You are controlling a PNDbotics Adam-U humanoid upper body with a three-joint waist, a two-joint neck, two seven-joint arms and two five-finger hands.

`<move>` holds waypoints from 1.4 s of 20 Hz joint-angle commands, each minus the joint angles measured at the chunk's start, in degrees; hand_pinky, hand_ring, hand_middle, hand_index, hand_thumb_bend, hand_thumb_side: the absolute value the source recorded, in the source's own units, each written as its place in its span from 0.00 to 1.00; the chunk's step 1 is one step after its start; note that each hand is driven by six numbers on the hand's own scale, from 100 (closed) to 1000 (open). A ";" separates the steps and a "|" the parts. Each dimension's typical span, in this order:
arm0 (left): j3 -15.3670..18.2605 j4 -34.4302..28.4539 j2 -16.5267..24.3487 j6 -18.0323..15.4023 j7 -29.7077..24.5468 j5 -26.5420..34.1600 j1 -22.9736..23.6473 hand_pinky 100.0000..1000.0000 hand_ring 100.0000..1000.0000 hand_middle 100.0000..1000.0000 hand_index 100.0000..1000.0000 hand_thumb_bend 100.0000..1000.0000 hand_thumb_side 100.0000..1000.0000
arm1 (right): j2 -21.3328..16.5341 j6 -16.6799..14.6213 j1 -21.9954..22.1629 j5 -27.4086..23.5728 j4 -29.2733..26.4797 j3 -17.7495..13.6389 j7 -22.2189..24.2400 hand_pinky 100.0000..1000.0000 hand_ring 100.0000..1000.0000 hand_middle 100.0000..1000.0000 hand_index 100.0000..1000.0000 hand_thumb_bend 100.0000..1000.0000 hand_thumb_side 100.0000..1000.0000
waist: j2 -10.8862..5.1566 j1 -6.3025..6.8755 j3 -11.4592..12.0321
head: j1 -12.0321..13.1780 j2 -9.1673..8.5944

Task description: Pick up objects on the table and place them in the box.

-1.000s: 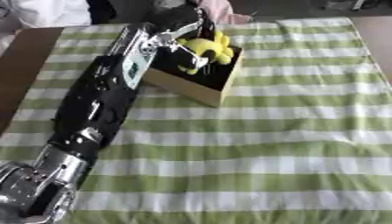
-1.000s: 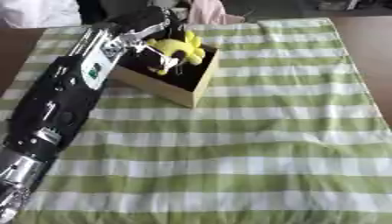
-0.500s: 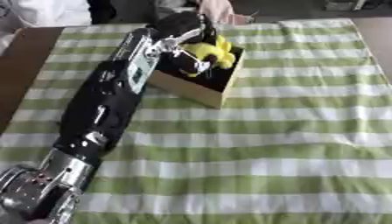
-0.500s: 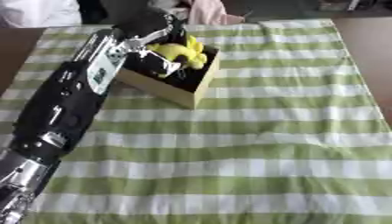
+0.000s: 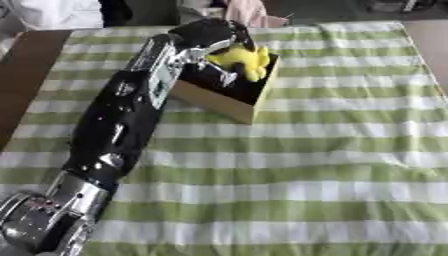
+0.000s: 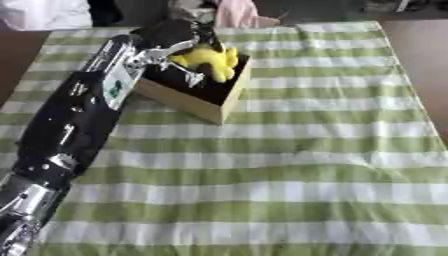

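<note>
left arm: comes in from the bottom left and stretches diagonally across the cloth up to the box, black with a silver joint near the bottom corner
left hand (image 5: pixel 208 34): sitting over the far left part of the box, right above the opening
fingers (image 6: pixel 194 76): honestly can't tell if they're curled or straight, too dark against the box inside; one pale finger dips down next to the yellow thing
box (image 5: pixel 226 104): open, tan cardboard sides, dark inside, sits askew on the far part of the surface
yellow object (image 5: pixel 242 58): soft-looking, lumpy, inside the box toward its far right corner, poking above the rim
surface (image 5: pixel 332 150): covered by a green and white checked cloth
right hand: doesn't show in either view
</note>
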 commanded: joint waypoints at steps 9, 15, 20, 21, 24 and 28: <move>1.02 -3.09 0.12 2.36 -0.37 0.47 -0.74 0.71 0.79 0.72 0.88 0.00 0.33 | -0.50 -0.03 -0.41 -0.61 -0.53 -0.31 0.16 0.62 0.70 0.70 0.76 0.00 0.66 | -1.09 -0.39 -0.10 | -0.14 -0.35; 0.93 -5.30 0.42 3.11 -1.46 1.82 -0.55 0.72 0.79 0.71 0.86 0.00 0.52 | -0.46 0.00 -0.29 -0.63 -0.54 -0.28 0.19 0.62 0.70 0.70 0.76 0.00 0.66 | -1.35 -0.43 0.01 | -0.24 -0.20; 0.99 -6.40 0.63 3.44 -2.11 2.61 -0.37 0.70 0.78 0.70 0.85 0.00 0.48 | -0.35 -0.02 -0.20 -0.67 -0.54 -0.20 0.27 0.62 0.70 0.70 0.76 0.00 0.65 | -1.61 -0.56 0.21 | -0.22 -0.11; 1.10 -6.67 0.60 3.65 -2.08 2.93 -0.32 0.69 0.77 0.69 0.83 0.00 0.46 | -0.32 -0.03 -0.20 -0.67 -0.54 -0.19 0.28 0.62 0.70 0.70 0.76 0.00 0.65 | -1.65 -0.62 0.23 | -0.22 -0.13; 1.62 -8.46 0.46 4.92 -1.78 4.59 -0.14 0.66 0.75 0.66 0.82 0.00 0.45 | -0.30 -0.04 -0.20 -0.63 -0.52 -0.21 0.26 0.62 0.70 0.70 0.76 0.00 0.65 | -1.78 -0.76 0.29 | -0.23 -0.05; 2.24 -13.42 0.97 7.89 -0.81 9.41 0.07 0.63 0.73 0.64 0.80 0.00 0.46 | -0.39 -0.07 -0.26 -0.52 -0.57 -0.25 0.21 0.62 0.71 0.70 0.76 0.00 0.65 | -1.85 -0.75 0.35 | -0.23 -0.01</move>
